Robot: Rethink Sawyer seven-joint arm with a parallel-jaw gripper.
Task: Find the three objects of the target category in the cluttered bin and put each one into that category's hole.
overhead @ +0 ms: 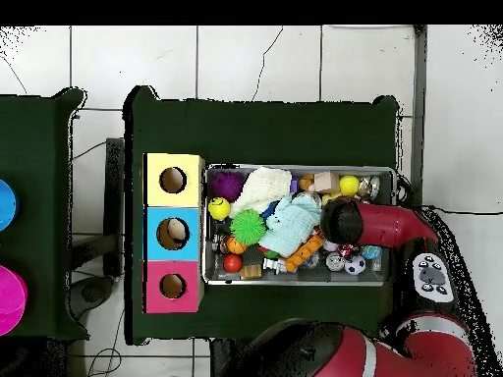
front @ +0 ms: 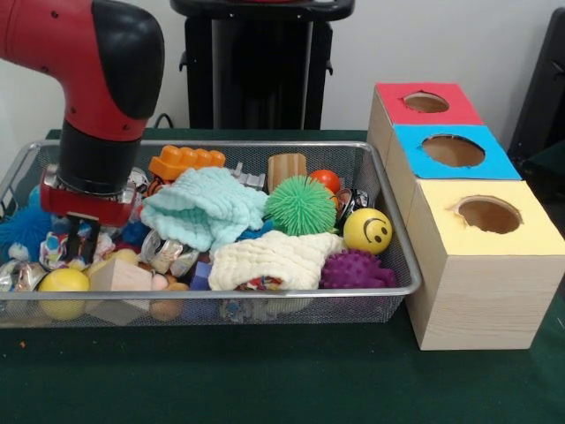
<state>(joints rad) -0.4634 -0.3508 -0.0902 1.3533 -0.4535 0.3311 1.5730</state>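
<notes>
The bin (front: 265, 294) is a silver wire-mesh basket full of toys; it also shows in the overhead view (overhead: 300, 169). My gripper (front: 82, 238) is lowered into its left end, right at a printed white wad (front: 55, 252) with red, blue and yellow patches. A crumpled silver object (front: 166, 253) lies below the mint cloth. A bit of printed material (front: 260, 283) shows under the cream cloth. The hole (front: 488, 215) in the yellow-topped box stands right of the bin and also shows in the overhead view (overhead: 173, 180). In the overhead view the arm (overhead: 368, 224) hides the gripper.
A mint knitted cloth (front: 203, 208) and a cream one (front: 274, 256) lie mid-bin. Green (front: 301, 205) and purple (front: 356, 269) spiky balls, a smiley ball (front: 367, 230), an orange brick (front: 185, 162) and a wooden block (front: 119, 278) crowd it. Blue-topped (front: 452, 151) and red-topped (front: 426, 102) boxes stand behind the yellow one.
</notes>
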